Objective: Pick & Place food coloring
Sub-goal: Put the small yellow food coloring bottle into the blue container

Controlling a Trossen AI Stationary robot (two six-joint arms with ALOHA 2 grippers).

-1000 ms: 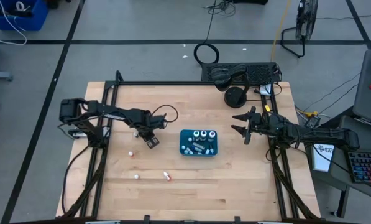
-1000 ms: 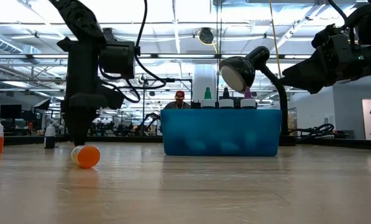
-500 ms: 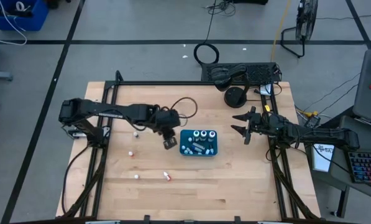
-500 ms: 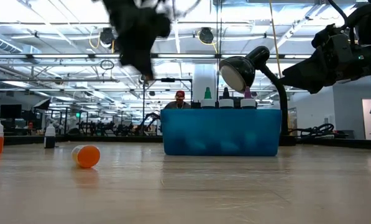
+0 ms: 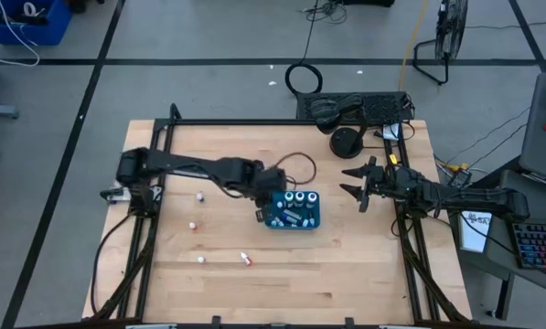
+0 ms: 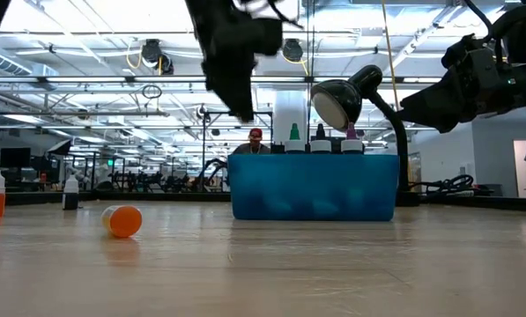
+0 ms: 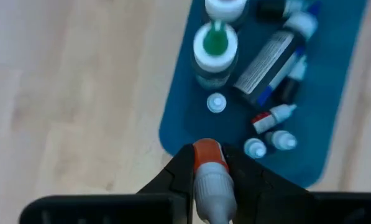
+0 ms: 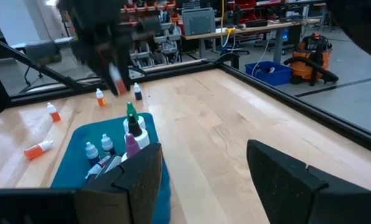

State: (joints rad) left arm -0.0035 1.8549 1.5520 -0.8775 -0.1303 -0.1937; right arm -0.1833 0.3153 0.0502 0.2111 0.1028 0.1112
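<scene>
Transport is the step in hand: the left gripper [image 7: 211,180] is carrying one small food coloring bottle with an orange-red body and a white-grey cap [image 7: 209,171] toward the teal rectangular plastic box [image 5: 311,222], and in the left wrist view the bottle is hanging just above the near edge of this box. The two dark fingers [image 7: 179,177] are pressing closed on the bottle from both sides, so the grip is looking firm.

The box is already holding several bottles, some standing and some lying: among them a bottle with a green nozzle [image 7: 215,45] and a few tiny ones with white caps [image 7: 255,148]. On the light wooden table [image 5: 346,274], other small bottles are lying or standing well apart from the box: one orange-red bottle on its side [image 5: 246,260] and three small ones [image 5: 200,196] to the left of the box.

In my judgement, the next move is calling for a little more reach over the box, until the bottle is above a free place inside, then a lowering and an opening of the fingers. Crowding is the risk, because the new bottle may knock the standing ones.

The left arm is stretching across the table from the left side, with its wrist bent downward over the left edge of the box. The right gripper [image 5: 357,183] is waiting above the table to the right of the box, its fingers standing wide apart and holding nothing.
</scene>
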